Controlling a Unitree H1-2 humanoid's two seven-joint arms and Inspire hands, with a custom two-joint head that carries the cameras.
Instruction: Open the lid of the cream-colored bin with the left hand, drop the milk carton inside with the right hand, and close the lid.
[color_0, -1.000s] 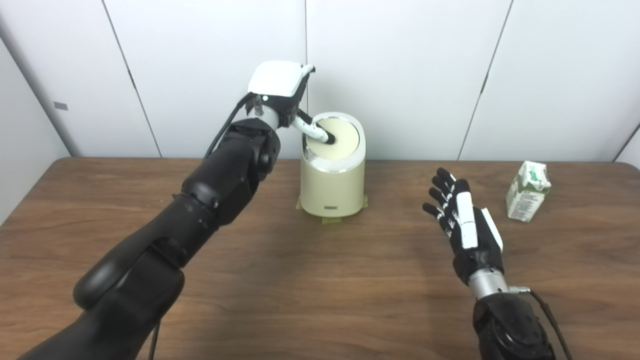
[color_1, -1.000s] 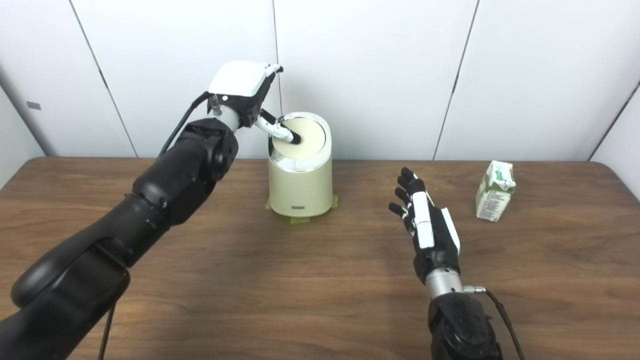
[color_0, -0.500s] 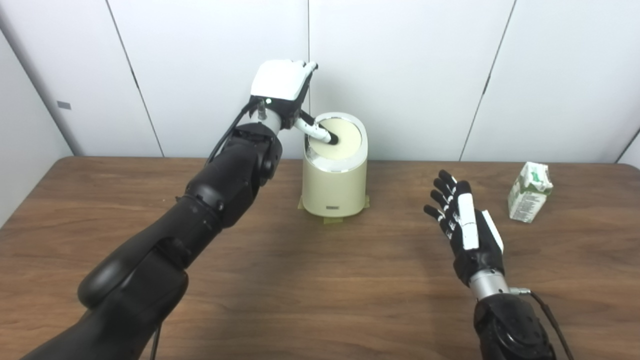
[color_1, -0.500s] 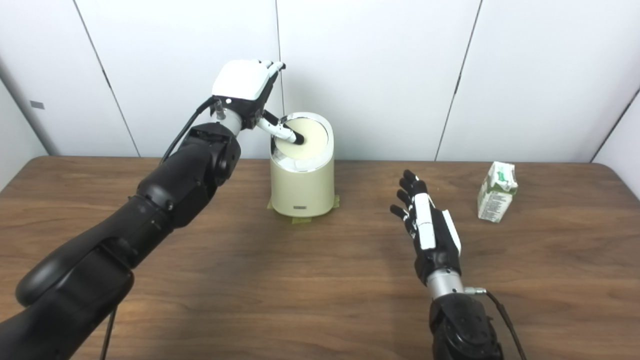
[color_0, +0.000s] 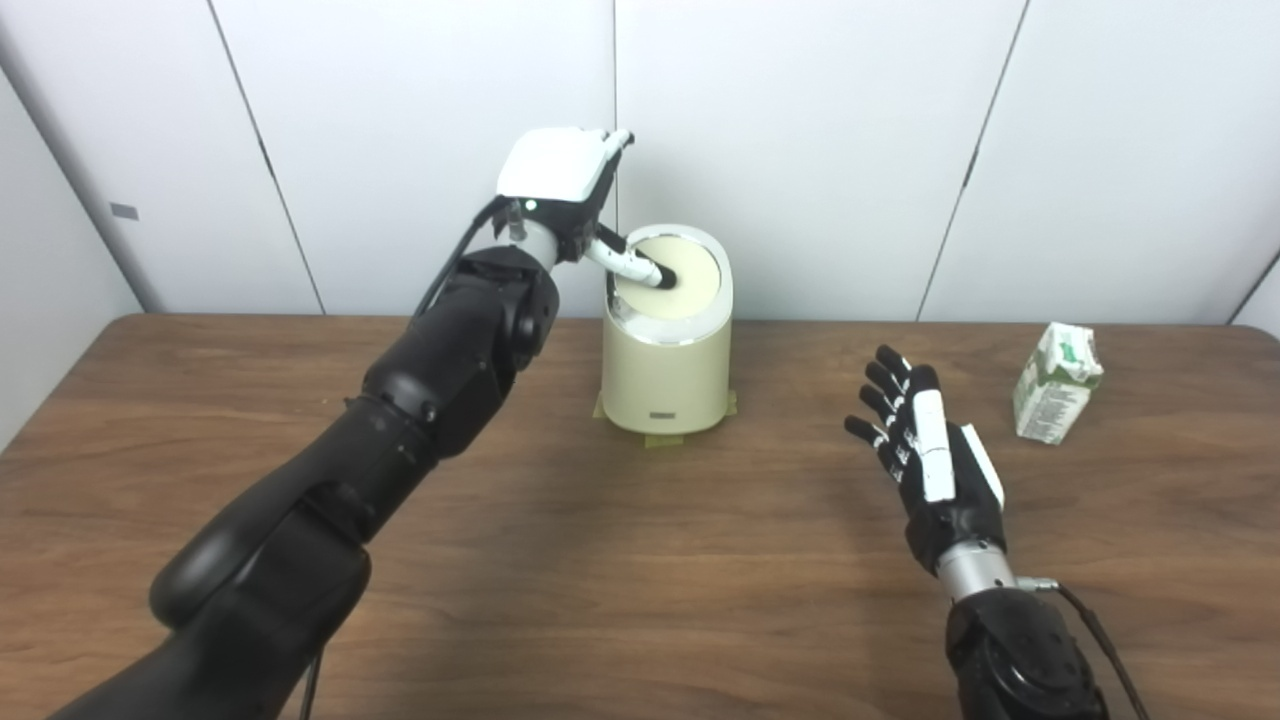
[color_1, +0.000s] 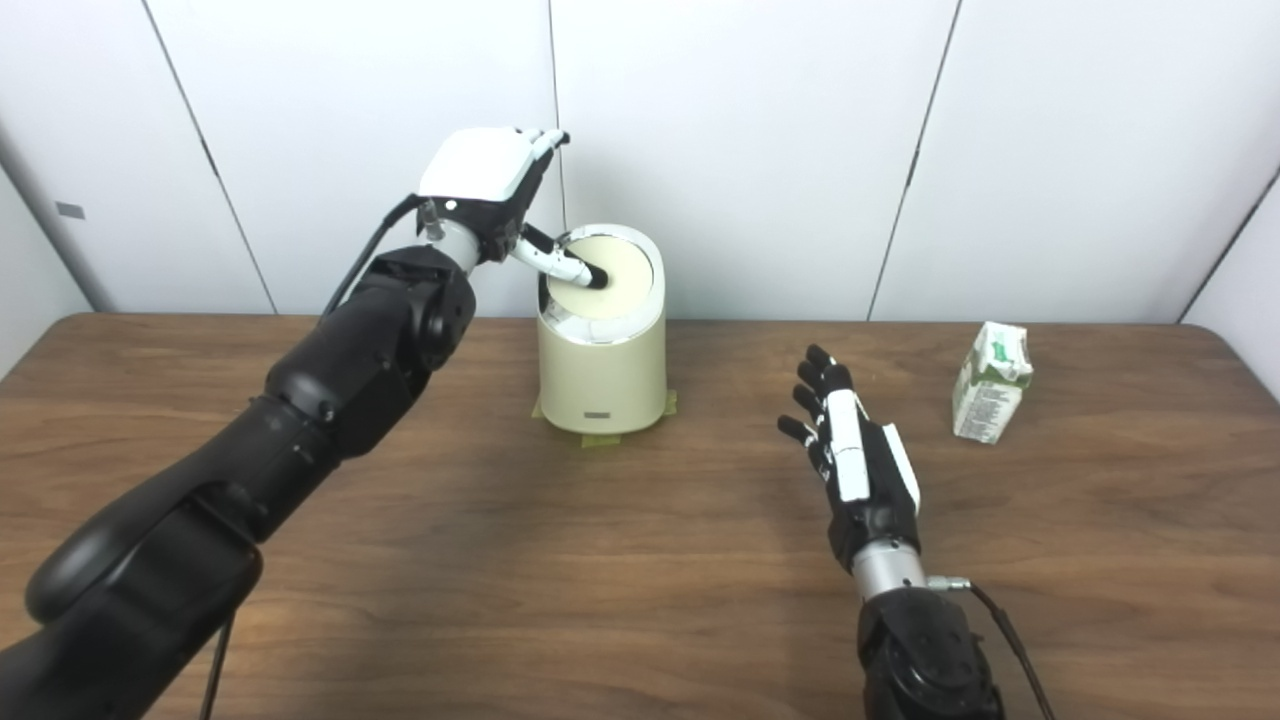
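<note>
Nearest the camera, on the right of the wooden worktop (color_0: 620, 560), the right hand (color_0: 930, 465) hovers palm toward the centre, its fingers (color_0: 885, 395) spread and straight, holding nothing. It lies well in front of and to the right of the cream-colored bin (color_0: 665, 355), and well apart from it. Farther back on the right, near the worktop's right edge, the milk carton (color_0: 1055, 383) stands upright, far to the right of the bin and beyond the right hand, touched by neither hand. At centre rear, the bin stands upright on strips of tape (color_0: 660, 438), close to the white panelled wall (color_0: 800, 140). Its round lid (color_0: 685, 275), ringed by a pale rim, slopes toward the camera and appears shut. Above the bin's left rear edge is the left hand (color_0: 560, 180), white-backed, raised over the lid. One digit points down and its dark tip rests on about the middle of the lid; the remaining fingers extend past the hand, away from the camera, grasping nothing.
</note>
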